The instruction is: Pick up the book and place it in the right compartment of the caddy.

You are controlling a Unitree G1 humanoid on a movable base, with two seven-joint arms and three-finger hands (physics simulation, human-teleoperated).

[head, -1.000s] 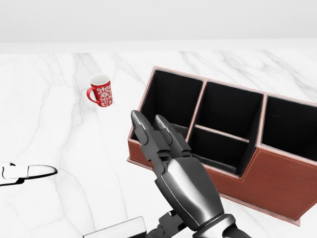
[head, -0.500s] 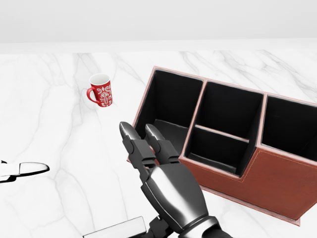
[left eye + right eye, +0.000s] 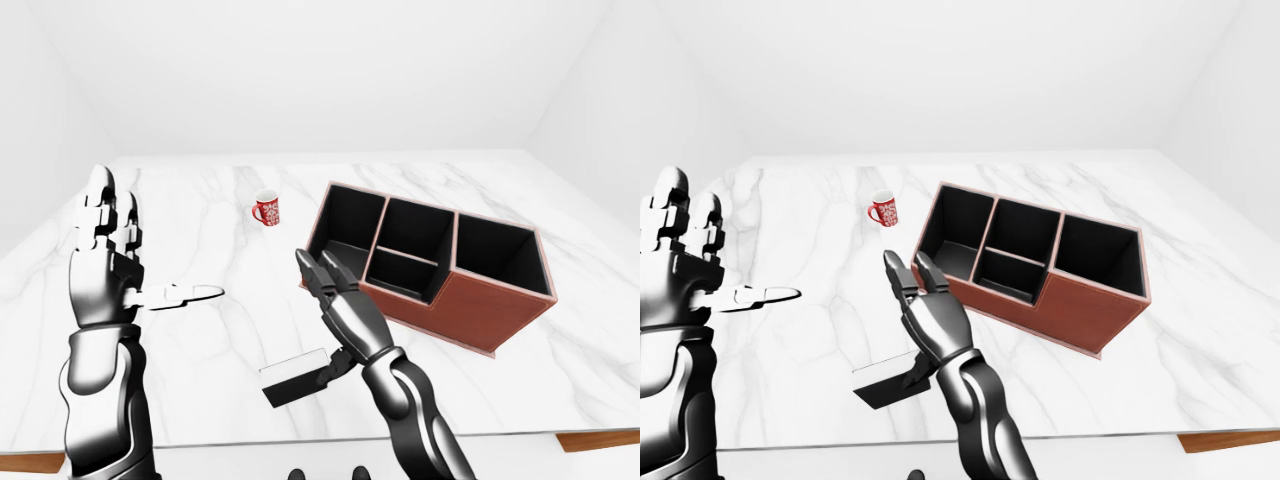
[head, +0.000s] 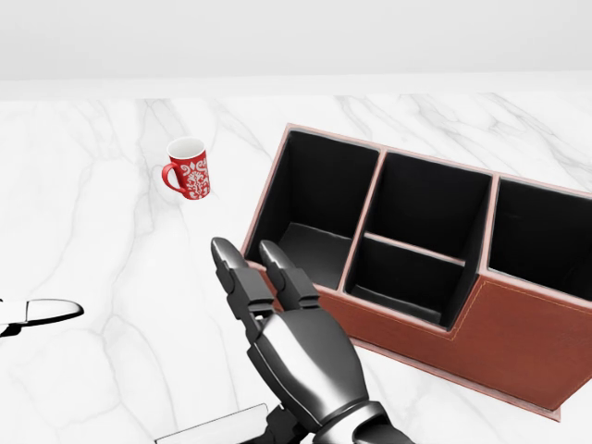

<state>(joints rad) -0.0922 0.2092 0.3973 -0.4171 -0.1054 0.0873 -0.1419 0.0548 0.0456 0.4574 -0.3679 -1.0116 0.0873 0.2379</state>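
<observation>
The book [image 3: 296,375] lies flat on the desk [image 3: 200,340], long axis running left-right, just below the right hand [image 3: 345,310], whose fingers [image 3: 312,275] are spread wide. The caddy [image 3: 430,262] sits beyond the fingertips. The left hand [image 3: 105,260] is raised, open.

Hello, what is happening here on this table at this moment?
A humanoid robot works at a marble table. Its right hand, fingers open, hovers above the book, which lies flat near the table's bottom edge, not yet grasped. The left hand is raised and open. The caddy is empty; a red mug stands beyond.
</observation>
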